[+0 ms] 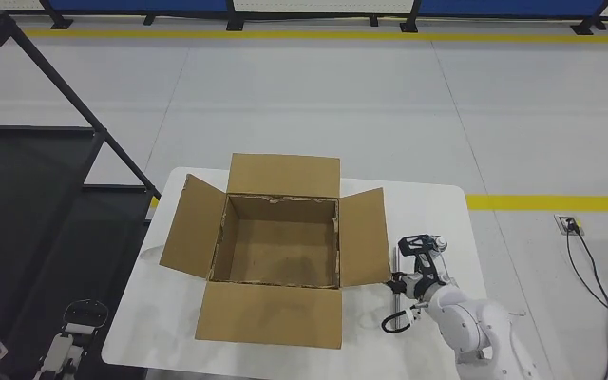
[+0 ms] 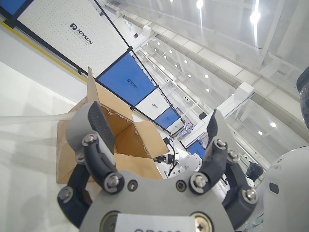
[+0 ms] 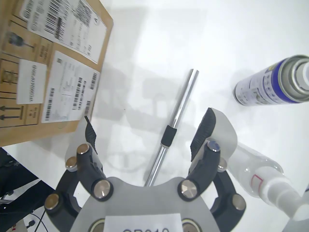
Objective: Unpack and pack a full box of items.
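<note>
Two grippers are on record, and you will find both with fingers spread wide and nothing between the pads. The right gripper [image 3: 148,115] hangs over the white table [image 1: 427,204] just off the box's right-hand flap, its open jaws straddling a chromed metal rod [image 3: 178,112] that lies flat on the tabletop; the rod carries a black band partway along, and neither finger touches it. Beside that gripper's outer finger stands a clear bottle [image 3: 256,167] with a white spray head, close to the finger, though you cannot tell from the wrist view whether they are in contact. Farther along the table, well apart from the rod, is a spray can [image 3: 270,85] with a blue band and a pale label, its nozzle end toward the camera. The cardboard box [image 1: 285,176] sits at the middle of the table with all four flaps folded outward, its bare brown floor showing in the top view; the right-hand side wall bears white printed labels. The left gripper [image 2: 154,109] is tilted upward toward the hall ceiling, well clear of the box, which its own camera sees from the side and from low down.
</note>
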You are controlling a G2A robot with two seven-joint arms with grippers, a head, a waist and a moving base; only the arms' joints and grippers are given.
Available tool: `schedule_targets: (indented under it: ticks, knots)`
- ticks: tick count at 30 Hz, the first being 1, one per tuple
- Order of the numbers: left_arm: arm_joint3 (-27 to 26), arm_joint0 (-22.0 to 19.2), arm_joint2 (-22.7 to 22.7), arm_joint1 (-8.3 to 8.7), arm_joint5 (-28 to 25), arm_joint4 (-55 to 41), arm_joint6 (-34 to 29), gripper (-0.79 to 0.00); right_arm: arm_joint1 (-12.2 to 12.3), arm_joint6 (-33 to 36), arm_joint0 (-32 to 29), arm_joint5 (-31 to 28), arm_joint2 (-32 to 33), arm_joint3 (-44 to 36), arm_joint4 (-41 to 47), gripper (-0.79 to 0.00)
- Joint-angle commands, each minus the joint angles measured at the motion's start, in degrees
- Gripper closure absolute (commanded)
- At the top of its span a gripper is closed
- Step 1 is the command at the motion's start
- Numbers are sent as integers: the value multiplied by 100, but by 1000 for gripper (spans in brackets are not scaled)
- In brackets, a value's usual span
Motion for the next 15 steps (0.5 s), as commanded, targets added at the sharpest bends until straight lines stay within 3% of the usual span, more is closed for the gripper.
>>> schedule_targets:
  ticks: [1, 3, 4, 6, 7, 15]
  knots:
    - [0, 0, 0, 0, 0, 0, 0, -785, 7, 327, 131, 24, -52, 130, -40, -785]
    - [0, 0, 0, 0, 0, 0, 0, -785, 11, 550, 242, 39, -131, 281, -108, -760]
    - [0, 0, 0, 0, 0, 0, 0, -785, 10, 558, 277, 61, -156, 336, -106, -711]
    - [0, 0, 0, 0, 0, 0, 0, -785, 11, 624, 339, 120, -216, 458, -178, -413]
    - [0, 0, 0, 0, 0, 0, 0, -785, 10, 652, 365, 160, -242, 518, -197, -379]
    - [0, 0, 0, 0, 0, 0, 0, -785, 4, 861, 583, 498, -464, 800, -522, -366]
